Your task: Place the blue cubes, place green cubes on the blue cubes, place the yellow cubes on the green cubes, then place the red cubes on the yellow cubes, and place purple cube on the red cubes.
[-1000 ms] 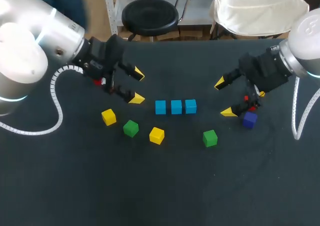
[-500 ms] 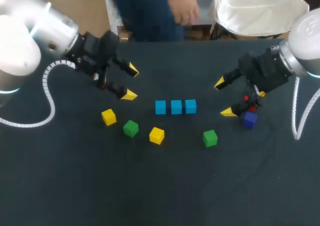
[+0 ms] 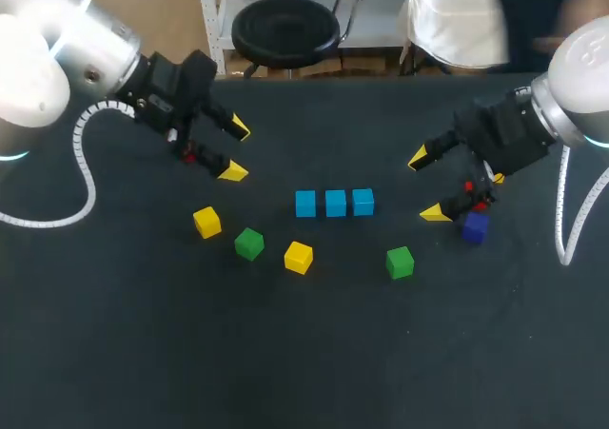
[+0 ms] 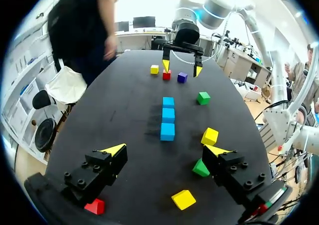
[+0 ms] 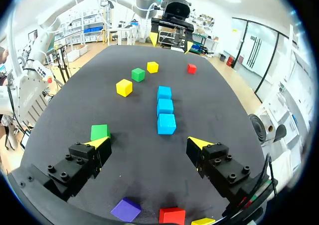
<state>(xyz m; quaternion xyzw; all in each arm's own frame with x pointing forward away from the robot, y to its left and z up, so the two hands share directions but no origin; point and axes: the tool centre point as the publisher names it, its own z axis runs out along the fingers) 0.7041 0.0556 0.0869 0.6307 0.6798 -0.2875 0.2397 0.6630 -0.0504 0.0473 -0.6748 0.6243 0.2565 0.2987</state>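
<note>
Blue cubes (image 3: 334, 203): three in a row | left tool (image 3: 236, 149) wide, empty | right tool (image 3: 426, 185) wide, empty

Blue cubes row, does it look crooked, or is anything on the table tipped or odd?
Nothing stands out: the blue cubes form a straight, even row, and the other cubes lie flat on the table.

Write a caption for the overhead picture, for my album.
Three blue cubes sit in a row between the left fingers and right fingers, both open, green cubes and yellow cubes loose nearby.
</note>
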